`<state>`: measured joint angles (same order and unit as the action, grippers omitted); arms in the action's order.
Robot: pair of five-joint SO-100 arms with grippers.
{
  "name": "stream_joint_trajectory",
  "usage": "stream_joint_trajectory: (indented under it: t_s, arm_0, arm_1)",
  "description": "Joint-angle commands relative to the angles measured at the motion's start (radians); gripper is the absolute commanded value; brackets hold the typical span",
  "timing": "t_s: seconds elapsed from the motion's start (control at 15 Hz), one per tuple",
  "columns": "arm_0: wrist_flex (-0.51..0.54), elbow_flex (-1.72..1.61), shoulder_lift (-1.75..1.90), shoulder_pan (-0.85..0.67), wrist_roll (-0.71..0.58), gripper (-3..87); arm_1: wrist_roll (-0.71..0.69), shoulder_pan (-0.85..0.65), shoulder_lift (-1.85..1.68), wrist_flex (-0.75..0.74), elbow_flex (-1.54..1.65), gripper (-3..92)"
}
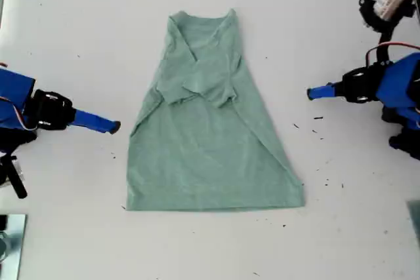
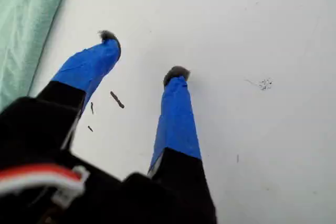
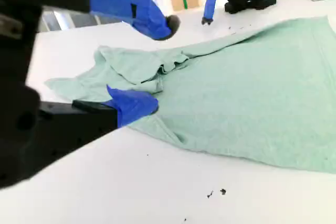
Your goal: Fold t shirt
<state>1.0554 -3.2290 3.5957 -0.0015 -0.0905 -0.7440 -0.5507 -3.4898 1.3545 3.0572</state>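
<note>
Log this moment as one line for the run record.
t shirt: sleeves folded in, flat on table | my first tool: open, off cloth | my second tool: open, beside cloth edge

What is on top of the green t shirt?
The t shirt has only its own two short sleeves folded over its chest, and nothing else lies on it. The white table beneath it is covered, so I cannot see what is under the cloth.

The exterior view looks straight down on the table. Both wrist views sit low and close, seemingly sharing the t shirt at 9 and 3 o'clock.
</note>
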Motion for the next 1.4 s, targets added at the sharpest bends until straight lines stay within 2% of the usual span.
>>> stream_joint_trajectory:
  t_s: [0.0,0.07,0.13,0.2,0.27,0.33,0.4,0.47,0.53,0.67,0.8,0.93,1.0,1.13,1.33]
  arm_0:
    - [-0.015,-0.002,0.008,-0.143,0.003,18.1]
    - [-0.015,-0.002,0.008,-0.201,0.003,16.3]
    - [-0.015,0.000,0.008,-0.242,0.003,6.6]
    - [-0.015,0.000,0.008,-0.262,-0.003,-0.1]
    - [-0.015,0.003,0.008,-0.276,-0.006,-0.1]
    - [-0.020,0.006,0.008,-0.268,-0.066,-0.1]
    - [-0.020,0.006,0.008,-0.265,-0.074,-0.1]
    - [-0.020,0.003,0.008,-0.287,-0.055,-0.2]
    - [-0.018,0.002,0.008,-0.295,-0.038,-0.2]
    - [-0.018,0.002,0.008,-0.233,-0.044,-0.2]
    - [-0.021,-0.012,0.008,-0.201,-0.044,-0.2]
    - [-0.023,-0.012,0.008,-0.179,-0.046,-0.2]
    - [-0.023,-0.012,0.008,-0.178,-0.046,-0.2]
    - [-0.023,-0.012,0.008,-0.167,-0.046,-0.2]
    - [-0.023,-0.014,0.008,-0.163,-0.057,-0.2]
  arm_1:
    - [0.499,0.051,-0.012,-0.005,0.043,18.2]
    - [0.621,0.054,-0.012,-0.005,0.043,18.4]
    - [0.676,0.044,-0.012,-0.005,0.043,18.4]
    - [0.627,-0.006,-0.012,-0.005,0.043,15.6]
    - [0.583,-0.017,-0.014,0.005,0.035,7.0]
    - [0.474,-0.015,-0.014,0.006,0.018,2.4]
    - [0.371,0.023,-0.014,0.005,0.021,2.4]
    - [0.448,0.034,-0.015,0.018,-0.003,2.4]
    - [0.440,0.060,-0.015,0.035,-0.069,2.4]
    - [0.463,0.204,0.048,0.044,-0.259,2.3]
    - [0.483,0.371,0.561,0.115,-0.663,2.3]
    - [0.502,0.515,0.954,0.307,-1.120,2.3]
    - [0.512,0.569,1.083,0.377,-1.284,3.0]
    - [0.532,0.669,1.266,0.391,-1.460,33.6]
    - [0.594,0.735,1.353,0.388,-1.457,31.3]
